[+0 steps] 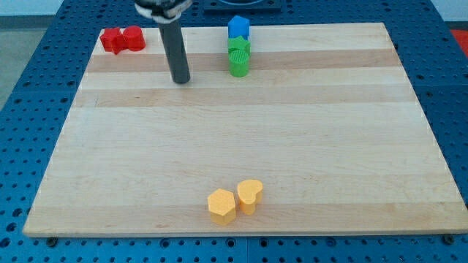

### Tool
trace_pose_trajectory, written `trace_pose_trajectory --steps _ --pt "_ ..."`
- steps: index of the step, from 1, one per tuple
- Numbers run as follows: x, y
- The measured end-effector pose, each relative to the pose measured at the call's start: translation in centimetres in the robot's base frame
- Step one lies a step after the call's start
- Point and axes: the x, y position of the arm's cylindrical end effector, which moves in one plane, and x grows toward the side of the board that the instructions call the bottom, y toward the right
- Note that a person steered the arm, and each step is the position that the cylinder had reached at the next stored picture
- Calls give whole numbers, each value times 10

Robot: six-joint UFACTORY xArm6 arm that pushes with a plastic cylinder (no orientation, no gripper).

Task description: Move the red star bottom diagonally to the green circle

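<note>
The red star [111,40] lies at the board's top left, touching a rounder red block [134,38] on its right. The green circle [239,66] sits near the top centre, directly below a green star [238,48]. My tip [180,79] rests on the board between the two groups. It is right of and below the red blocks and left of the green circle, touching neither. The rod rises from it out of the view's top.
A blue block [238,28] sits above the green star at the board's top edge. A yellow hexagon [221,206] and a yellow heart [250,195] lie together near the bottom centre. The wooden board [329,146] rests on a blue perforated table.
</note>
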Motion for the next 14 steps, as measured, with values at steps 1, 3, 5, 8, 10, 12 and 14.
trace_pose_trajectory --steps 1,3,5,8,10,12,14 --pt "-64 5" --pt "-130 -27" --pt "-129 -182" --pt "-54 -142" --pt "-100 -182" --pt "-74 -97" --pt "55 12"
